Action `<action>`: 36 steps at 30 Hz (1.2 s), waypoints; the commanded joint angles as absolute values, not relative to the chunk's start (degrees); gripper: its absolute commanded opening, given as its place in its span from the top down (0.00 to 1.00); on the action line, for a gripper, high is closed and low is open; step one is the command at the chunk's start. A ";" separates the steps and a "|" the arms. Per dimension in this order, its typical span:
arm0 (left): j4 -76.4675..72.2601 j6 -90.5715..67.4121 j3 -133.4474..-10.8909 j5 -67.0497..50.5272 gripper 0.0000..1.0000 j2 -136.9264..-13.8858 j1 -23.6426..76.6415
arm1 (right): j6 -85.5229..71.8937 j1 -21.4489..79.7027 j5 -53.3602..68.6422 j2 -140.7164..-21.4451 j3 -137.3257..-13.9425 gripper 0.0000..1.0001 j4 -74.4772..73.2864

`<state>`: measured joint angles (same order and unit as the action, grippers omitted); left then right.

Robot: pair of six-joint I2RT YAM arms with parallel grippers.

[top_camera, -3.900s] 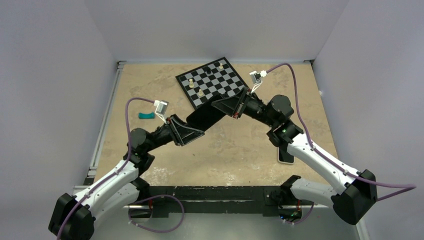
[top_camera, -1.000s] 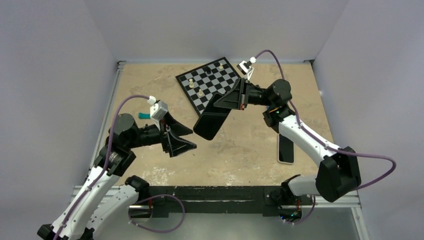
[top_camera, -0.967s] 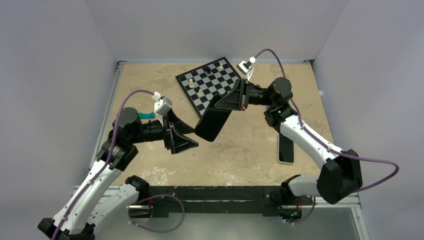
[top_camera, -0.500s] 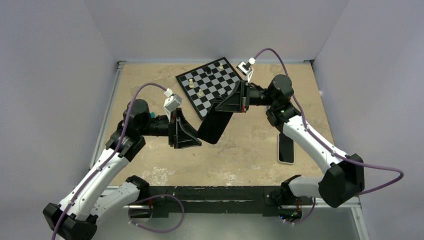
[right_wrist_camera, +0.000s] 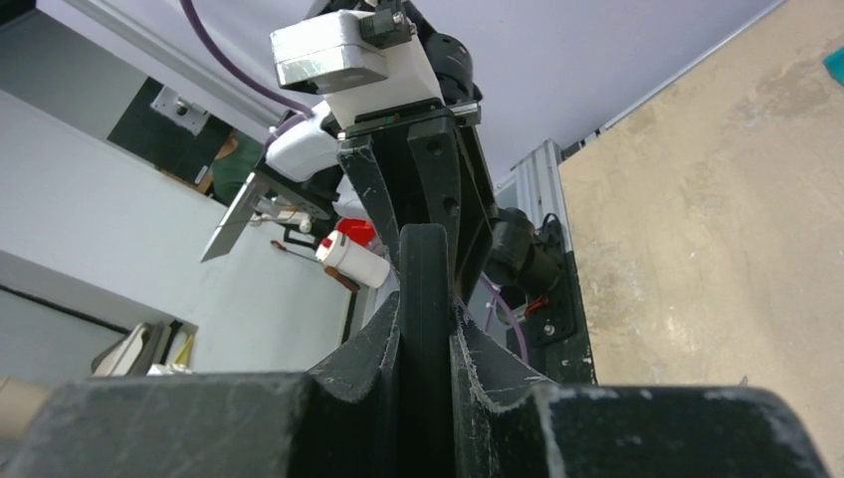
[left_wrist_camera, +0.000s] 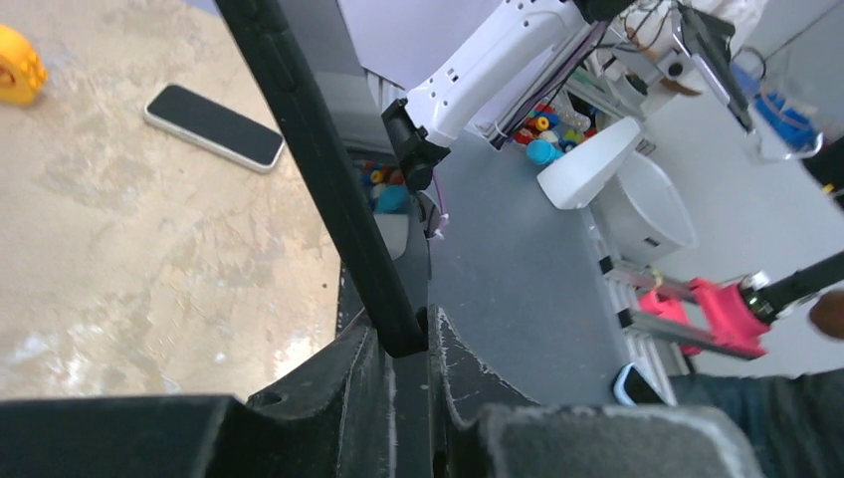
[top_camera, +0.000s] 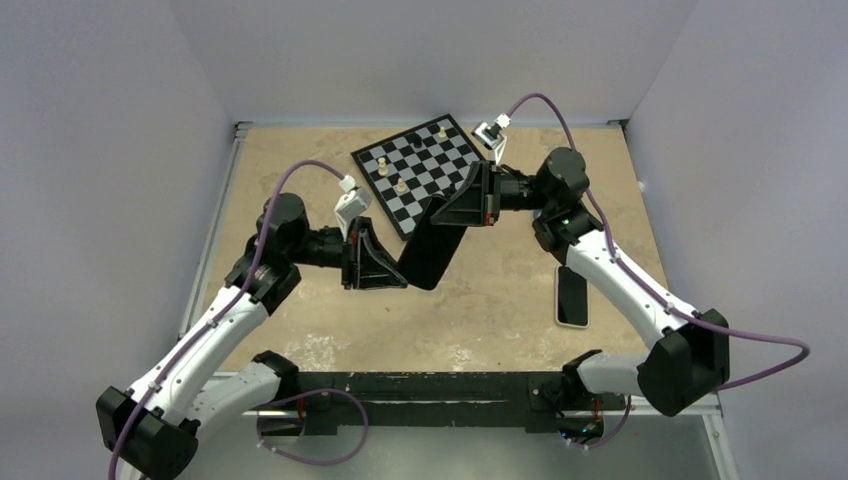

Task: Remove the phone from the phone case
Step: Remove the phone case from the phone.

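The phone (top_camera: 572,296) lies flat, screen up, on the table at the right, out of its shell; the left wrist view shows the phone (left_wrist_camera: 212,126) too. The phone case (top_camera: 430,250), a thin black shell, hangs in the air over the table's middle between both arms. My right gripper (top_camera: 437,214) is shut on its upper end, and the phone case (right_wrist_camera: 426,289) stands edge-on between those fingers. My left gripper (top_camera: 403,273) is shut on its lower end, where the tip of the phone case (left_wrist_camera: 328,189) sits pinched between the jaws.
A chessboard (top_camera: 425,162) with a few pieces lies at the back, just behind the held case. A yellow object (left_wrist_camera: 15,65) sits on the table beyond the phone. A teal scrap (right_wrist_camera: 836,58) lies at the left side.
My left arm moved only a little and its gripper went from about half open to shut on the case's lower end. The right arm kept holding the case nearly still.
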<state>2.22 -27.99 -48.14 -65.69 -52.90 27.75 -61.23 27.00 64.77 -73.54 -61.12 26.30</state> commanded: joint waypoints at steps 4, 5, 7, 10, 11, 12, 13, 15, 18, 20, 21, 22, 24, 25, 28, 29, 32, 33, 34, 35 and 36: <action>-28.33 -26.25 -43.86 -77.96 1.00 -53.32 27.59 | -82.15 28.07 70.07 -73.36 -58.65 1.00 50.72; -37.25 -31.81 -43.29 -78.53 1.00 -54.59 27.60 | -83.45 28.15 70.39 -73.43 -58.63 1.00 52.09; -58.19 -46.30 -42.94 -79.13 1.00 -58.47 27.59 | -85.02 28.33 70.76 -73.62 -58.77 1.00 53.63; -81.13 -65.14 -46.65 -79.59 1.00 -65.86 27.66 | -87.73 28.56 71.12 -74.86 -58.97 1.00 57.21; -81.54 -65.72 -47.45 -79.90 1.00 -66.82 28.21 | -89.49 28.71 71.17 -75.59 -59.00 1.00 59.59; -81.56 -65.01 -47.65 -79.88 1.00 -67.04 28.60 | -91.62 28.86 71.19 -76.47 -59.10 1.00 62.20; -81.56 -64.46 -47.75 -79.48 1.00 -67.01 28.65 | -93.73 28.93 71.19 -77.35 -59.21 1.00 64.75; -81.56 -63.96 -47.97 -79.26 1.00 -67.06 28.58 | -97.16 29.23 71.13 -78.87 -59.68 1.00 69.26; -81.15 -63.02 -48.02 -78.86 1.00 -67.66 28.41 | -100.15 29.40 70.70 -80.75 -61.16 1.00 73.00; -80.08 -61.54 -47.85 -77.82 1.00 -68.03 28.23 | -100.93 29.88 70.14 -82.08 -62.45 1.00 73.94; -77.85 -59.66 -47.80 -77.15 1.00 -68.03 28.09 | -101.27 30.28 69.87 -82.74 -63.27 1.00 74.63; -74.20 -56.92 -47.81 -76.03 1.00 -67.55 27.80 | -101.58 30.74 69.65 -83.58 -63.96 1.00 75.07; -64.14 -49.14 -47.85 -73.80 1.00 -65.81 27.37 | -101.43 31.17 68.99 -84.18 -64.64 1.00 75.06; -55.38 -43.86 -48.05 -71.75 1.00 -64.21 27.11 | -101.57 31.12 68.80 -84.26 -64.76 1.00 75.38; -17.05 -19.39 -52.38 -60.05 1.00 -59.40 27.05 | -102.96 31.17 67.74 -84.34 -64.58 1.00 78.29; -11.80 -16.45 -52.40 -57.48 1.00 -58.25 27.05 | -102.78 31.18 67.08 -84.22 -64.41 1.00 78.96; -9.08 -16.27 -49.33 -55.41 0.89 -55.04 26.98 | -96.04 30.97 66.43 -82.57 -64.15 1.00 73.45; -8.72 -17.16 -47.99 -55.19 0.72 -53.77 26.97 | -92.30 30.80 66.15 -81.93 -64.15 1.00 69.79; -8.34 -18.04 -46.69 -54.81 0.57 -52.46 26.98 | -88.77 30.52 65.92 -81.39 -64.28 1.00 63.85; -7.26 -18.33 -45.53 -54.20 0.43 -51.04 26.98 | -85.78 30.29 65.33 -81.01 -64.33 1.00 60.63; -6.14 -18.28 -44.39 -53.54 0.36 -49.52 27.00 | -83.99 30.05 65.12 -81.00 -64.42 1.00 59.25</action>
